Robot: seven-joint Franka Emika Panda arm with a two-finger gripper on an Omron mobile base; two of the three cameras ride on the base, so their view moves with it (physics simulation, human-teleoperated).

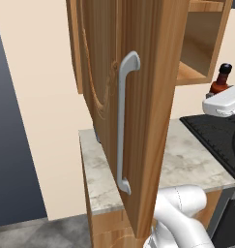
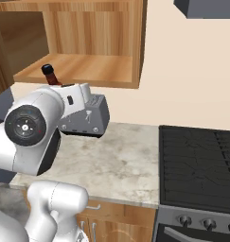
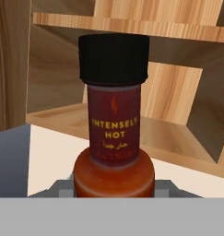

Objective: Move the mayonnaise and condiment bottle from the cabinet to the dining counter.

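condiment bottle | clasped in the gripper, out in front of the open cabinet, just below its shelf | judged: item taken out; dining counter delivery still to do; mayonnaise not in sight, may already be moved

Base views flank arm, share cabinet; hand view close.

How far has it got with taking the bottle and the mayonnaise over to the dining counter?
The cabinet door is open and its visible shelf looks bare. The condiment bottle is out of it, apparently held in the gripper beside the cabinet. It hasn't been carried to the dining counter yet. I see no mayonnaise, so I can't tell whether it is delivered.
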